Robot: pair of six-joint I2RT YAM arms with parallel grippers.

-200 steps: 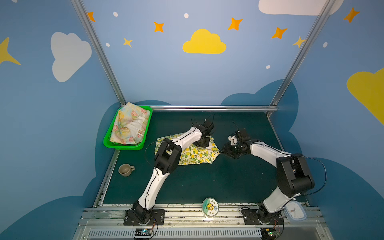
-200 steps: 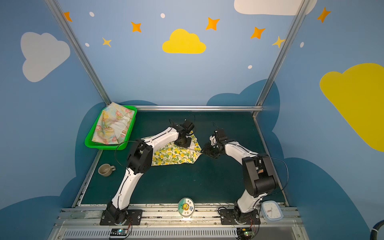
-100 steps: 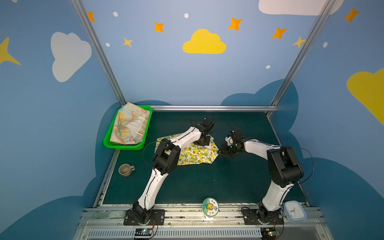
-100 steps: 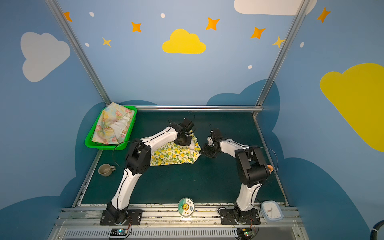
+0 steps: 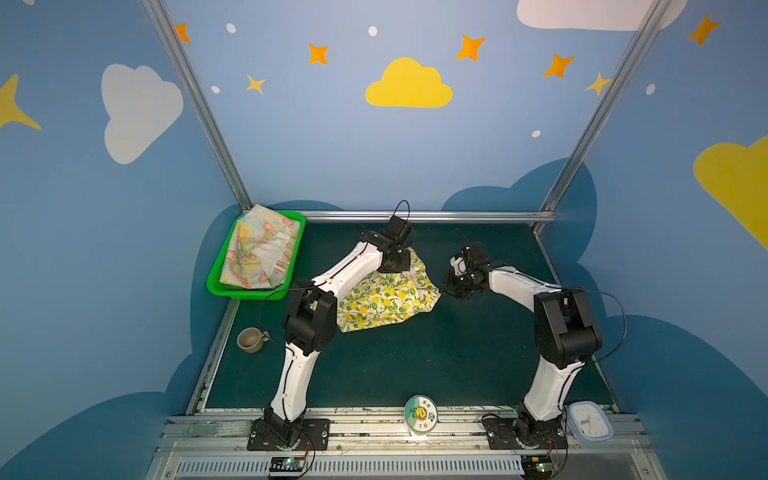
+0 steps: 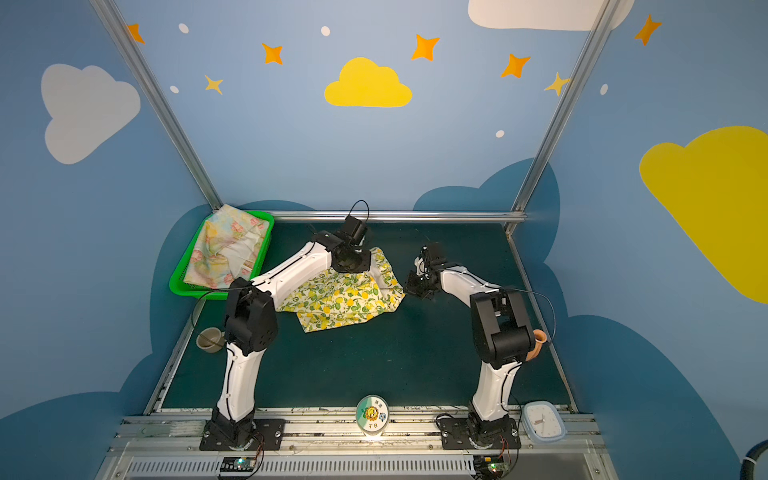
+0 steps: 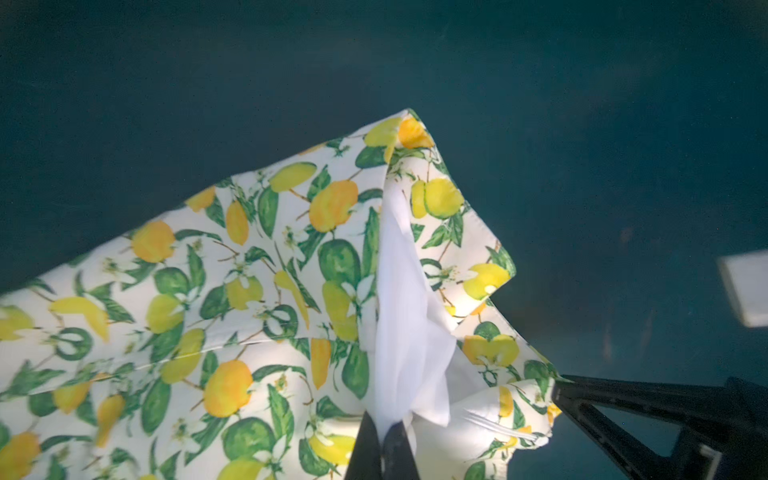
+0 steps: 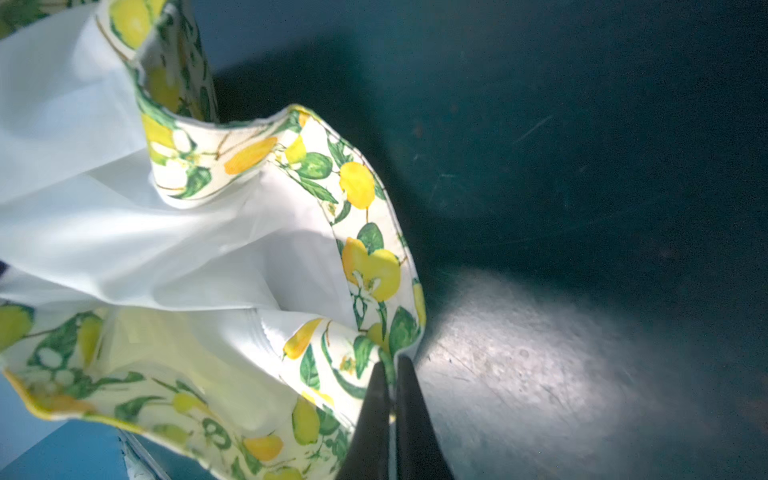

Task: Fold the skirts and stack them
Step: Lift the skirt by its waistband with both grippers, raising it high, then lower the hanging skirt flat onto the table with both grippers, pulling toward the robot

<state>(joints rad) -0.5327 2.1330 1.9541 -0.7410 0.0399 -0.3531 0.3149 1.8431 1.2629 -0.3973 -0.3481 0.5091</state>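
The lemon skirt [image 5: 382,299] is held at the centre: far edge clamped by the left gripper [image 7: 381,422] (on white lining), right corner clamped by the right gripper [image 8: 391,368]. The flowered skirt [image 5: 259,253] is heaped in the far-left basket [image 5: 245,293].

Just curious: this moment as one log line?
left gripper: shut on lemon skirt | right gripper: shut on lemon skirt | flowered skirt: in basket

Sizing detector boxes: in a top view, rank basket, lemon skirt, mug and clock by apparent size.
1. basket and lemon skirt: about alike; the left arm hides part of the skirt.
2. clock
3. mug: somewhat smaller, but the clock sits nearer the camera, so the order is unsure.
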